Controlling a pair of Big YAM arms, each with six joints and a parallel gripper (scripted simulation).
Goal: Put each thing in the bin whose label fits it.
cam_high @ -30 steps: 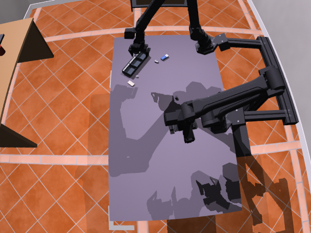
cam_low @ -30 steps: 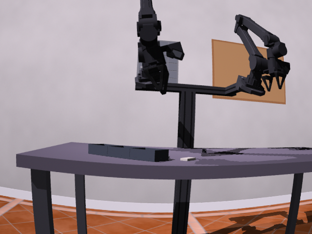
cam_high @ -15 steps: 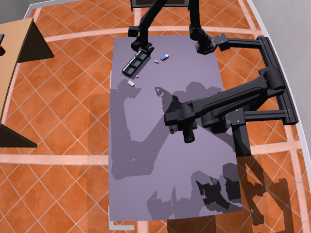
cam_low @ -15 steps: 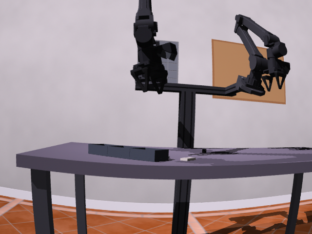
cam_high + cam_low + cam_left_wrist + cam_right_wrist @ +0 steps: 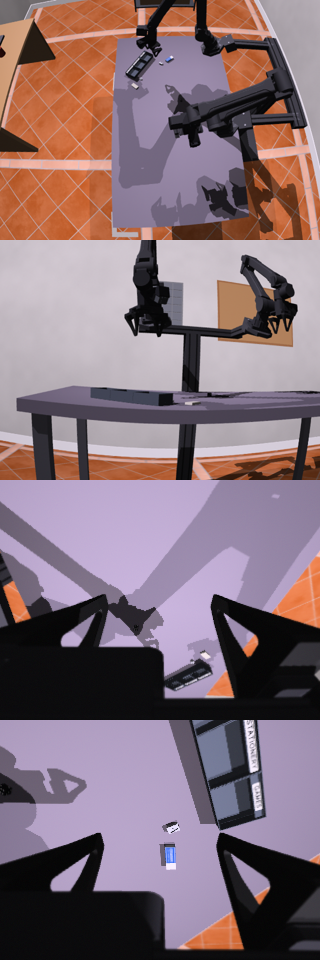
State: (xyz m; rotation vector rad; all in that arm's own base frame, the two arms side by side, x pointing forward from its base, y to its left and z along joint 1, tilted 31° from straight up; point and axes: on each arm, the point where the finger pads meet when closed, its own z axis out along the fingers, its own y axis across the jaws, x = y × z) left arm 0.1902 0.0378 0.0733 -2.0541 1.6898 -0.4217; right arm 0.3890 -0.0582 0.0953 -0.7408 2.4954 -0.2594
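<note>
1. A blue-and-white block (image 5: 169,59) (image 5: 170,856) lies outside the bins, near a small white piece (image 5: 161,63) (image 5: 172,827).
2. Alongside, the dark three-compartment bin unit (image 5: 133,77) (image 5: 121,395) (image 5: 189,676) (image 5: 230,781) sits flat on the purple table (image 5: 144,206) (image 5: 103,415) (image 5: 165,510) (image 5: 120,770); "STATIONERY" and "GAMES" are legible.
3. A small round piece (image 5: 140,78) (image 5: 192,661) lies just beside the unit's other end, near a pale block (image 5: 134,85) (image 5: 192,403) (image 5: 205,655).
4. The right gripper (image 5: 149,49) (image 5: 147,335) (image 5: 160,839) hovers above, jaws spread and unladen.
5. The left gripper (image 5: 186,138) (image 5: 281,331) (image 5: 159,600), also wide open and unladen, hangs over the table, well apart from the pieces.
</note>
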